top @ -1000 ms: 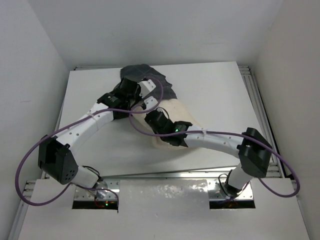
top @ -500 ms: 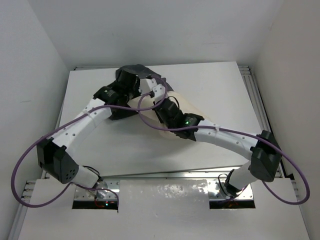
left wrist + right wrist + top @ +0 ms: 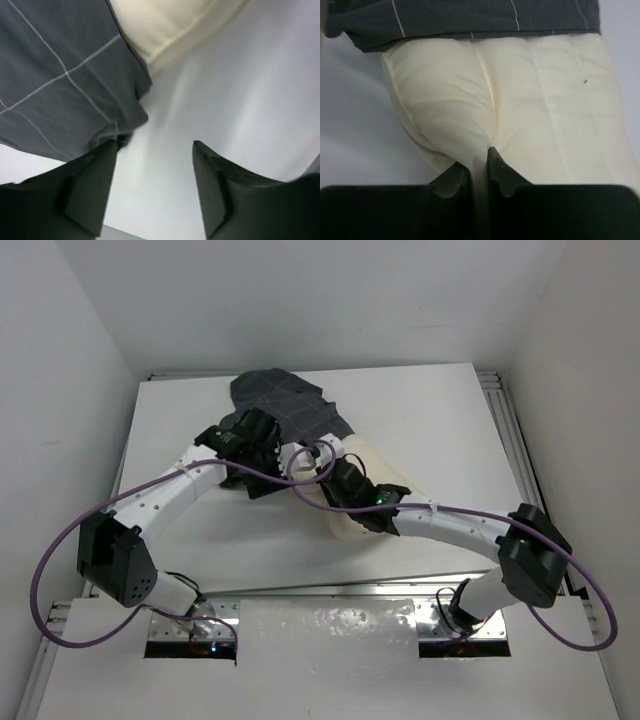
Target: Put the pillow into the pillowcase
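The pillow (image 3: 520, 110) is lying at the middle of the table (image 3: 440, 420), its far part already sitting inside the pillowcase (image 3: 55, 75) and its near part showing bare. It is reading as light, soft and compressible: the quilted panels are bulging and a fold is puckering under pressure. Any hold is best taken on an edge seam or corner, where the filling is thin enough to pinch.

The right gripper (image 3: 480, 175) is doing exactly that, its fingers pressing together on a ridge of the near edge. A push along the pillow's length is likely to buckle it rather than slide it.

The pillowcase is hanging limp, its hem crossing the pillow in the right wrist view. It is offering no stiffness, so the mouth is needing a hold on the hem.

The left gripper (image 3: 155, 150) is hovering with fingers apart and nothing between them, the case's loose corner lying just beside one finger.

The closed end of the case is lying near the far edge of the table. Bare table is lying on both sides and towards the arm bases.
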`<state>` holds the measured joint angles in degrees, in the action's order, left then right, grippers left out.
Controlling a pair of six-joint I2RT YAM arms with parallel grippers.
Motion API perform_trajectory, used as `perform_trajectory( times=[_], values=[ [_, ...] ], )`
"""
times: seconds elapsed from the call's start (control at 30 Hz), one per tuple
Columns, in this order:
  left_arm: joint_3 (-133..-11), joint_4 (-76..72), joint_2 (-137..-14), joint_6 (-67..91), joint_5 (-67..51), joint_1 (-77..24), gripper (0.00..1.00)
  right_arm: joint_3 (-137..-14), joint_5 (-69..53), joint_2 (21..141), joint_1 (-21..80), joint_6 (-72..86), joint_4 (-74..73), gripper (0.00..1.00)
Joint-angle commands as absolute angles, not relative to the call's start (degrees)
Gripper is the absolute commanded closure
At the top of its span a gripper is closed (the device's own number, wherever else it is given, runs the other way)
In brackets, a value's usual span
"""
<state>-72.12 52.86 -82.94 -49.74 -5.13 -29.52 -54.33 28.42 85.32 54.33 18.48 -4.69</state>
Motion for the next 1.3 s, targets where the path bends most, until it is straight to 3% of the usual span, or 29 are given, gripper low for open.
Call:
perform_trajectory(
  times=[0.0, 0.07, 0.1, 0.2, 0.4, 0.6, 0.87, 1.13, 1.27],
  values=[
    [-72.1, 55.7, -81.8, -48.5, -7.1, -29.9, 0.36, -53.7, 26.4, 84.3, 53.0, 17.8, 5.4, 0.82],
    [-73.6, 57.1, -80.8, -46.6, -7.3, -29.7, 0.22, -52.2, 23.9, 84.1, 52.9, 14.5, 6.0, 0.64],
    [-74.3, 57.7, -80.4, -45.9, -7.7, -29.6, 0.05, -51.9, 21.0, 83.9, 53.0, 13.2, 6.0, 0.49],
    [-77.5, 59.8, -79.1, -42.2, -9.6, -28.5, 0.0, -51.2, 16.2, 82.7, 53.0, 9.2, 5.2, 0.27],
    [-81.7, 60.3, -78.6, -31.6, -10.2, -19.4, 0.0, -53.0, 13.4, 82.1, 53.4, 1.1, -0.7, 0.06],
    [-81.0, 58.2, -79.3, -25.7, -14.4, -5.6, 0.0, -54.6, 14.9, 85.1, 56.4, -6.8, -0.4, 0.01],
    [-80.6, 53.7, -80.2, -20.1, -17.5, 7.2, 0.0, -85.7, 23.1, 110.4, 62.4, -12.1, -16.4, 0.01],
    [-78.5, 54.8, -79.5, -23.4, -19.2, 12.4, 0.0, -97.7, 25.6, 124.1, 62.3, -9.4, -25.0, 0.01],
    [-77.6, 54.6, -79.7, -23.1, -21.0, 12.8, 0.0, -106.9, 38.3, 135.9, 61.9, -7.5, -30.7, 0.01]
  ],
)
